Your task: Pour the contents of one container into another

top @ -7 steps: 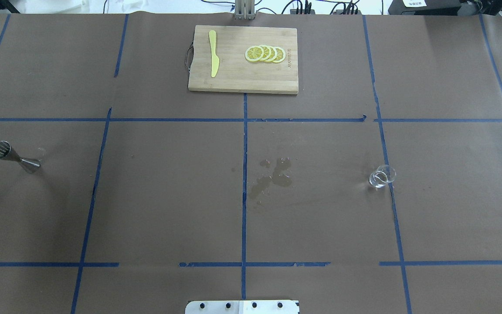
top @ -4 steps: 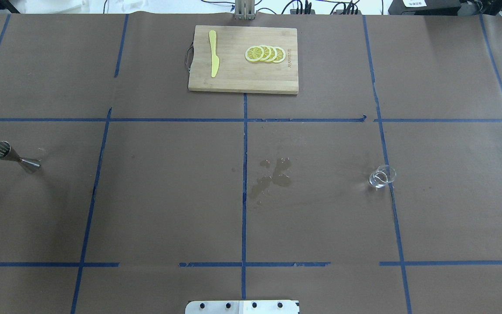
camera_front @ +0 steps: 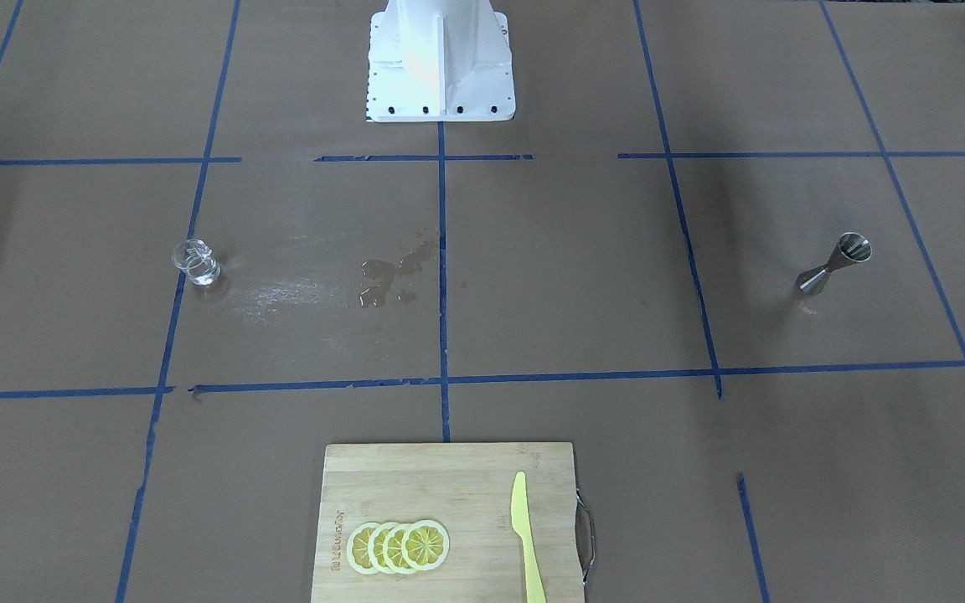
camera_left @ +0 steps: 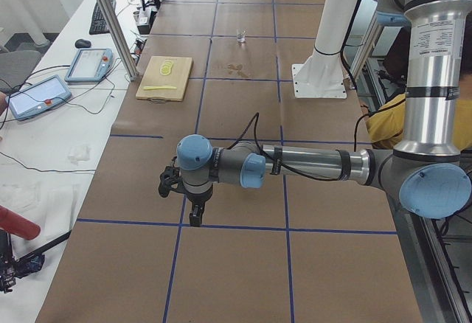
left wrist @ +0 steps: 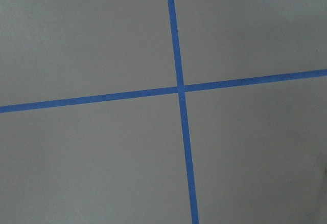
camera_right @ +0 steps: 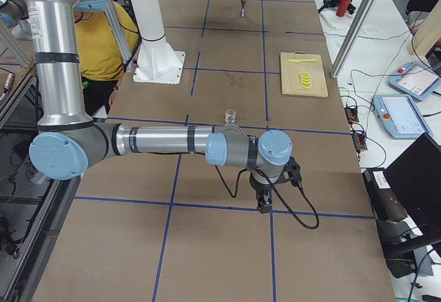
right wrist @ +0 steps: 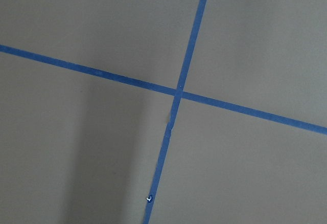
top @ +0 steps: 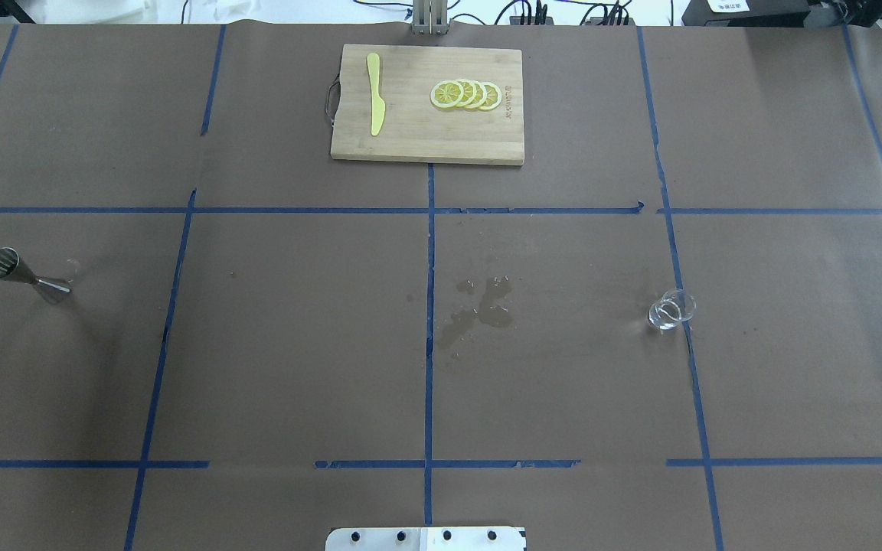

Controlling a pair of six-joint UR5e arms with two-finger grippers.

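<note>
- Overhead exterior view: the small clear glass cup is short, round and see-through, with a slightly flared rim. It stands upright on the robot's right half of the worktop, against a blue tape line.
- The steel jigger is shiny grey metal, two cones joined at a narrow waist. It stands on one cone with the other mouth open upward, far over on the robot's left, well apart from the cup.
- The worktop is covered in matte brown paper, marked into squares by the blue tape.
- A glossy wet patch darkens the paper just beside the centre tape line, between cup and jigger and nearer the cup.
- At the far edge lies a pale wooden cutting board with a dark handle. On it are a flat yellow knife and a fanned row of lemon slices, well clear of both vessels.
- A white metal base plate sits at the near edge.
- The left end effector points down, well above the worktop, outside the overhead view, holding nothing visible. I cannot tell whether it is spread or pressed together.
- The right end effector hangs likewise on the right, near a tape line. Its state cannot be told either.
- Both wrist views show only brown paper and crossing tape.
</note>
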